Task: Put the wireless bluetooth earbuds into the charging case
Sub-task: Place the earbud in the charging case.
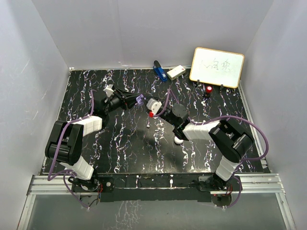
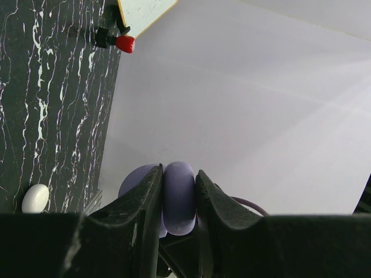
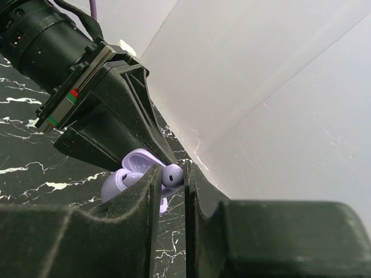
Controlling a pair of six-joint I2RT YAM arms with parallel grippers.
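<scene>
The left gripper is clamping a pale purple charging case between its two black fingers, which are drawn in narrow against the case's smooth, rounded shell. In the left wrist view this is sitting at the bottom centre of the frame.

In the right wrist view the same case is appearing left of centre with its lid standing open and the paler hollow inside showing. The right gripper is pinching one earbud, its jaws nearly closed on it. The bud is pale purple and glossy, and only its small rounded head is poking up between the fingertips, with the stem hidden. It is hanging just beside the right edge of the open case. Whether the two are touching cannot be told.

In the overhead view the two grippers are meeting slightly above the middle of the frame, over the black marbled table. A white pebble-like case is lying on the table below and right of centre. A red-capped knob and a small whiteboard are standing at the upper right.
</scene>
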